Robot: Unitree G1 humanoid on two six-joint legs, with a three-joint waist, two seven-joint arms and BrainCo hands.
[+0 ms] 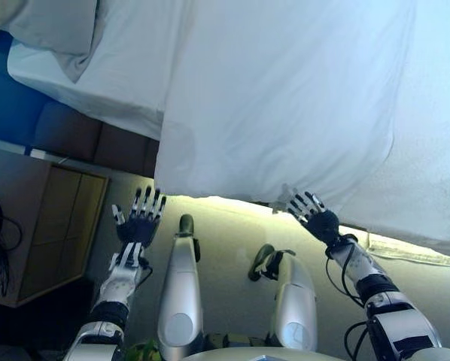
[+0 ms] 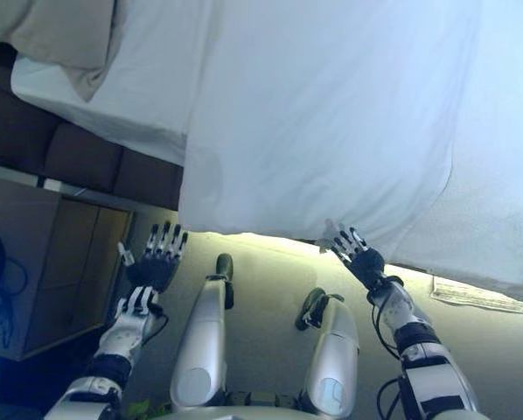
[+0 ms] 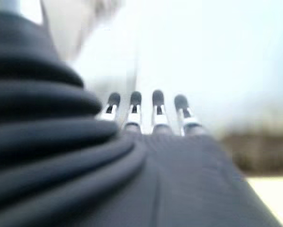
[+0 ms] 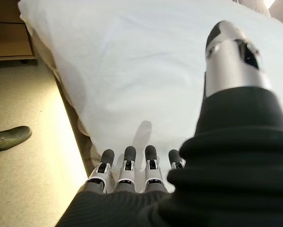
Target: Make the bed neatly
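A white duvet covers the bed and hangs over its near edge. At the upper left the white sheet is bare, with a pillow in the corner. My left hand hovers open just below the duvet's near left corner, fingers straight and apart from the cloth. My right hand is open too, its fingertips at the duvet's hanging edge. In the right wrist view my right hand's fingers point straight at the duvet; whether they touch it I cannot tell.
A wooden bedside cabinet stands at the left, beside the dark bed base. Beige carpet lies below the bed edge. A paper or mat lies on the floor at the right.
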